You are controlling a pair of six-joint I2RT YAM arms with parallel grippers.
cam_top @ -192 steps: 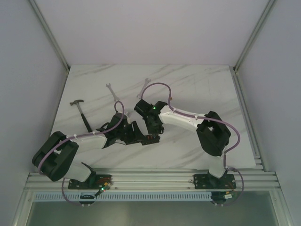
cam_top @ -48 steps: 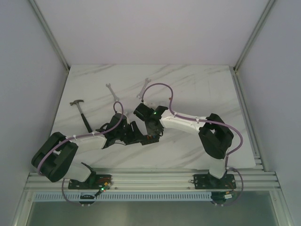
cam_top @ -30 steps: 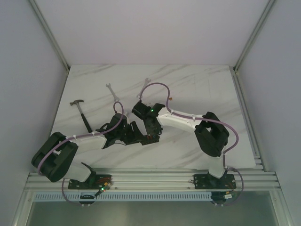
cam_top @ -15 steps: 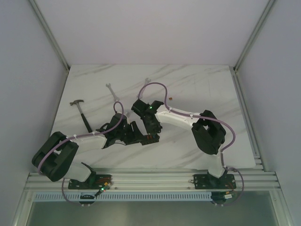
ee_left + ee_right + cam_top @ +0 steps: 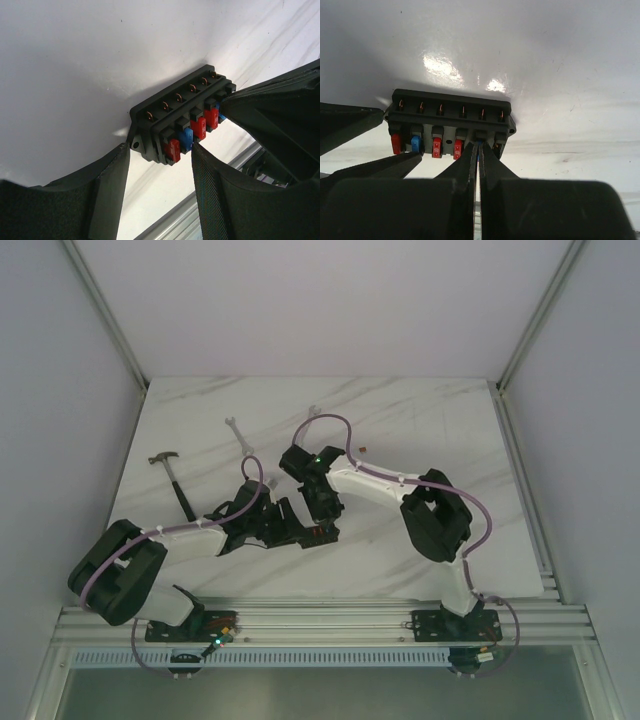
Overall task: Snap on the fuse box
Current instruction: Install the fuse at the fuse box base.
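Note:
The fuse box point(image 5: 180, 120) is black, with red and blue fuses in a row, and lies on the white table. My left gripper point(image 5: 157, 150) is closed on one end of it, with one fingertip on its mounting ear and the other beside a blue fuse. My right gripper point(image 5: 479, 145) is shut. Its tips press on the fifth slot of the fuse box point(image 5: 450, 117), where a sliver of blue fuse shows between them. In the top view both grippers, left point(image 5: 293, 530) and right point(image 5: 325, 523), meet over the fuse box point(image 5: 318, 533).
A hammer point(image 5: 175, 480) lies at the left of the table. Two wrenches point(image 5: 237, 432) point(image 5: 312, 411) lie behind the arms. A small brown bit point(image 5: 362, 450) sits near the right arm's cable. An aluminium rail point(image 5: 300, 615) runs along the near edge.
The right arm's elbow has swung left and its wrist has shifted slightly. Its tips stay at the fuse box. The left arm has not moved.

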